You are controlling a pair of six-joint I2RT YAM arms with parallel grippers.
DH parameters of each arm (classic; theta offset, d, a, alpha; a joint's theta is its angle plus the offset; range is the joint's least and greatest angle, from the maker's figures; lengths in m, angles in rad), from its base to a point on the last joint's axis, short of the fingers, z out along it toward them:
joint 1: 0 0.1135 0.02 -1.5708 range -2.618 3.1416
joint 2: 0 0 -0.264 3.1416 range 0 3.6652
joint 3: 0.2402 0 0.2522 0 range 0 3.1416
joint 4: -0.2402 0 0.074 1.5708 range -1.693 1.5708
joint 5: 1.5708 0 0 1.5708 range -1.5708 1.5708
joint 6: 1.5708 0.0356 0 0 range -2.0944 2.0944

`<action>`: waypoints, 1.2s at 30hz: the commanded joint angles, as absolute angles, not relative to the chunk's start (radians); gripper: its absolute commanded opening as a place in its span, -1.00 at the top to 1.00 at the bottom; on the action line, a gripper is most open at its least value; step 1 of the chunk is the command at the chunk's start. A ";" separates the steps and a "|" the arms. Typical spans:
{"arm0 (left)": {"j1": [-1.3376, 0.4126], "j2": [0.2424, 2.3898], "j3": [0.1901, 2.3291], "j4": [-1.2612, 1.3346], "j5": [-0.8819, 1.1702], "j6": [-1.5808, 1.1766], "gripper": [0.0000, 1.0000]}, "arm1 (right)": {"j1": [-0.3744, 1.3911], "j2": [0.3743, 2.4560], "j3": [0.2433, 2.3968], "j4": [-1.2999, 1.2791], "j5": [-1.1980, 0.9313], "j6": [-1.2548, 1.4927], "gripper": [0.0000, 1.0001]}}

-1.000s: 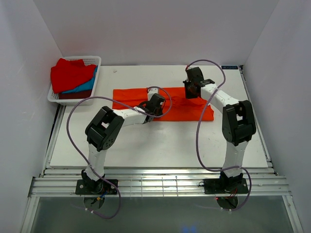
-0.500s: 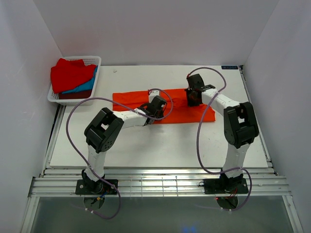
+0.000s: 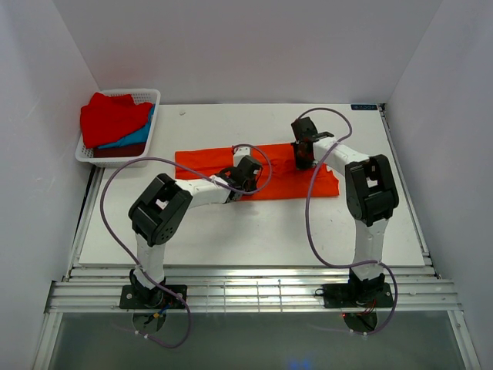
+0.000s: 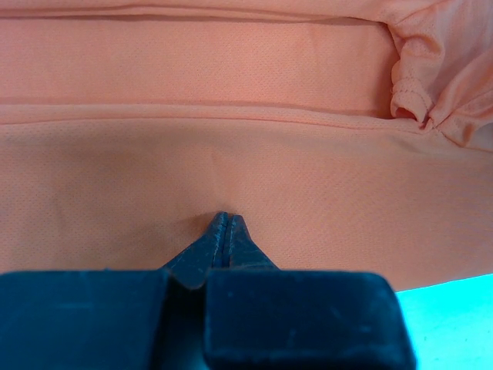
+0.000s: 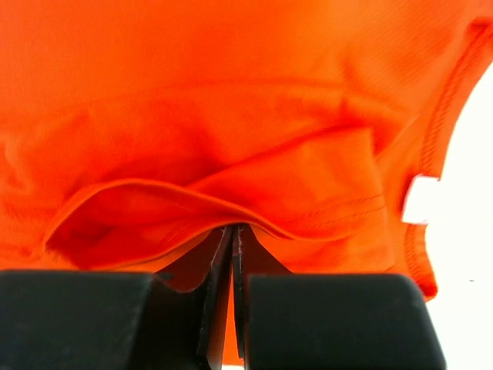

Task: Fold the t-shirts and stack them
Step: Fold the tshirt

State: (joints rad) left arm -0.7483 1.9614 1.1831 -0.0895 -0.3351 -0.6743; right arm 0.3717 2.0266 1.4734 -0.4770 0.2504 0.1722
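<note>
The bright orange-red t-shirt lies as a long strip across the middle of the table. My left gripper is shut near its front edge. In the left wrist view its tips dig into the smooth cloth. My right gripper is over the shirt's right part. In the right wrist view it is shut on a raised fold of the shirt, with cloth between the fingers. Other t-shirts, red, blue and dark maroon, are heaped in the basket.
The white lattice basket stands at the table's far left corner. White walls close in the table at the back and both sides. Purple cables loop over both arms. Bare table lies in front of the shirt.
My right gripper has moved toward me and slightly left, pulling the shirt's far right part over itself. The shirt has shifted a little left and nearer. My left gripper moved slightly nearer.
</note>
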 commanded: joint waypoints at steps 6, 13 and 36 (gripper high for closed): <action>-0.752 1.927 1.121 -0.179 -0.347 -0.684 1.00 | 0.362 2.132 1.660 -0.512 0.324 0.140 0.85; -0.752 1.928 1.117 -0.178 -0.336 -0.689 1.00 | 0.357 2.224 1.825 -0.525 0.333 0.120 0.85; -0.956 1.723 1.235 -0.325 -0.703 -0.629 1.00 | 0.391 1.698 1.220 -0.440 0.305 0.247 0.85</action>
